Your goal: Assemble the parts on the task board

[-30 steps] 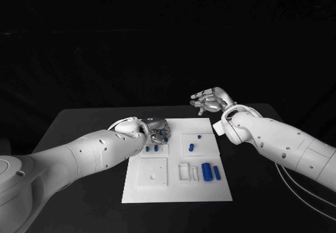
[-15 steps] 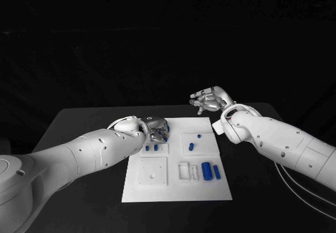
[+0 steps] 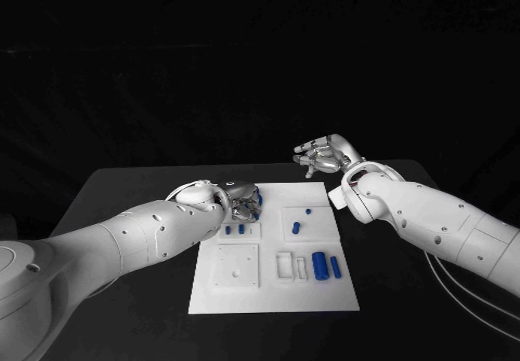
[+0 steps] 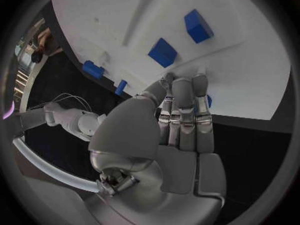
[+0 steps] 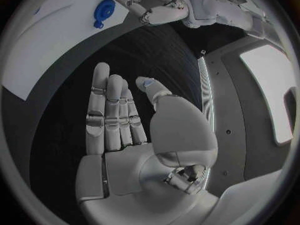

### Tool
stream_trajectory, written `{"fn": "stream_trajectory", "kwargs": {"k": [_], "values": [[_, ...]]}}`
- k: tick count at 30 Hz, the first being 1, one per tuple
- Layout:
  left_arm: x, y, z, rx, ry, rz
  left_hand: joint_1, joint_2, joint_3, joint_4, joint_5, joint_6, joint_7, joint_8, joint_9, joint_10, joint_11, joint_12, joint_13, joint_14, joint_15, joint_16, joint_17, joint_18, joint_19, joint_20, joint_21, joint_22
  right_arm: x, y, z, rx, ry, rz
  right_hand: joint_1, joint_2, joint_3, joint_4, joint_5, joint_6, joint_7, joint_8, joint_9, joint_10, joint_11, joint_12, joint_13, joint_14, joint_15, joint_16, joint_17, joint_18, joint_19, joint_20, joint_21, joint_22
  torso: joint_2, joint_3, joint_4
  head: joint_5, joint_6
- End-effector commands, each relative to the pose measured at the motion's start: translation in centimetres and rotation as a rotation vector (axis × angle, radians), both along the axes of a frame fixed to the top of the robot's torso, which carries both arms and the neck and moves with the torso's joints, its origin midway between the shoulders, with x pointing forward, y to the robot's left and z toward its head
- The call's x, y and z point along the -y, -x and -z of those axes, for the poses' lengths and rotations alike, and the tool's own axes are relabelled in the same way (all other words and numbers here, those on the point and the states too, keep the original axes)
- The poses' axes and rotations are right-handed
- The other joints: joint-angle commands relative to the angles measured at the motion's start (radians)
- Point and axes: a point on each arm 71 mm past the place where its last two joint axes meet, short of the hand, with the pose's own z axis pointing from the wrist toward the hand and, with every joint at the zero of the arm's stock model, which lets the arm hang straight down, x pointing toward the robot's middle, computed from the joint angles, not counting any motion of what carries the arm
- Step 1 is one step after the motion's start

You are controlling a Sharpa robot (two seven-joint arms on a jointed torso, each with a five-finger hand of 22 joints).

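Barely any shift over the last second: left robot hand [image 3: 240,200] stays curled over a small blue part [image 4: 208,101] at the task board's [image 3: 276,299] far-left corner, insertion seemingly ongoing, while right robot hand [image 3: 325,156] hovers open, empty, beyond the board.

Task board [image 3: 276,297]: plain white, no pattern, its raised plates the same white. Table [image 3: 130,195] around the task board: matte black. Parts on the task board: saturated blue throughout, including the large cylinder [image 3: 321,265] and the slimmer peg [image 3: 336,268] just beside it near the board's right edge, two small pegs [image 3: 234,229] at the board's left side, and two small pieces [image 3: 296,226] near the board's middle. Left hand [image 3: 243,200], at the board's far left corner: silver metal with darker grey segments; blue shows among its fingers. Right hand [image 3: 323,157], beyond the board's far right corner: silver likewise. Both arms: glossy white shells.
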Motion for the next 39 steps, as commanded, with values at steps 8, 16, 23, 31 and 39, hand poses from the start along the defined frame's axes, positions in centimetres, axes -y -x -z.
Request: {"fn": "stream_trajectory", "kwargs": {"k": [8,16,23,31,39], "values": [[-0.2,0.4,0.6,-0.037,0.045,-0.008,-0.009,0.008,-0.013,-0.004,0.000,0.015,-0.004,0.000,0.002,0.016,-0.002,-0.004,-0.001,0.009,-0.005,0.006,0.002,0.007,0.007,-0.005,0.007,0.018,-0.2,0.0,0.0,0.003,0.000,-0.012,-0.003,-0.002,0.001,-0.004,0.006,-0.003,0.001,-0.005,-0.001,-0.001,0.001,0.006,-0.002,-0.004,-0.001,0.006,-0.002,0.015,0.018,0.004,0.007,-0.002,0.000,-0.0021,0.0012,0.004,0.001],[-0.8,0.4,0.2,-0.032,0.106,-0.032,-0.014,0.002,-0.014,-0.008,0.004,0.003,-0.001,0.000,0.001,0.002,0.003,-0.004,-0.001,0.012,-0.004,0.008,0.003,0.007,0.009,-0.005,0.007,0.017,0.0,0.0,0.0,0.003,0.002,-0.010,-0.003,-0.002,0.001,-0.004,0.006,-0.003,0.001,-0.005,-0.001,-0.001,0.001,0.006,-0.002,-0.004,-0.001,0.006,-0.002,0.015,0.018,0.004,0.007,-0.002,0.000,-0.0014,0.0014,0.004,0.002],[-1.1,0.4,-0.5,-0.040,0.170,-0.055,-0.017,0.000,-0.011,-0.010,0.007,0.003,-0.001,0.000,0.001,0.003,0.003,-0.004,-0.001,0.014,-0.003,0.008,0.002,0.008,0.012,-0.004,0.007,0.016,0.1,0.0,0.0,0.003,0.003,-0.008,-0.003,-0.002,0.001,-0.004,0.006,-0.003,0.001,-0.005,-0.001,-0.001,0.001,0.006,-0.002,-0.004,-0.001,0.006,-0.002,0.015,0.018,0.004,0.007,-0.002,0.000,-0.0009,0.0014,0.006,0.007],[-1.5,0.4,-1.7,-0.031,0.230,-0.066,-0.018,-0.001,-0.008,-0.013,0.008,0.004,-0.001,0.000,0.001,0.004,0.004,-0.004,-0.001,0.015,-0.002,0.008,0.002,0.010,0.013,-0.004,0.007,0.016,0.2,0.0,0.0,0.002,0.004,-0.007,-0.003,-0.002,0.002,-0.005,0.008,-0.003,0.001,-0.005,-0.001,-0.001,0.000,0.007,-0.003,-0.004,-0.001,0.007,-0.002,0.015,0.017,0.003,0.009,-0.002,-0.001,-0.0006,0.0039,0.008,0.008],[-2.5,0.3,-2.0,-0.036,0.223,-0.076,-0.020,-0.002,-0.007,-0.014,0.005,0.003,-0.001,0.000,0.001,0.001,0.004,-0.004,-0.001,0.017,-0.002,0.008,0.001,0.011,0.016,-0.004,0.007,0.016,0.2,0.0,0.0,0.001,0.006,-0.006,-0.003,-0.002,0.002,-0.005,0.008,-0.003,0.001,-0.005,-0.001,-0.001,0.000,0.007,-0.003,-0.004,-0.001,0.007,-0.002,0.015,0.017,0.003,0.009,-0.002,0.001,-0.0008,0.0005,0.014,0.008]]}}
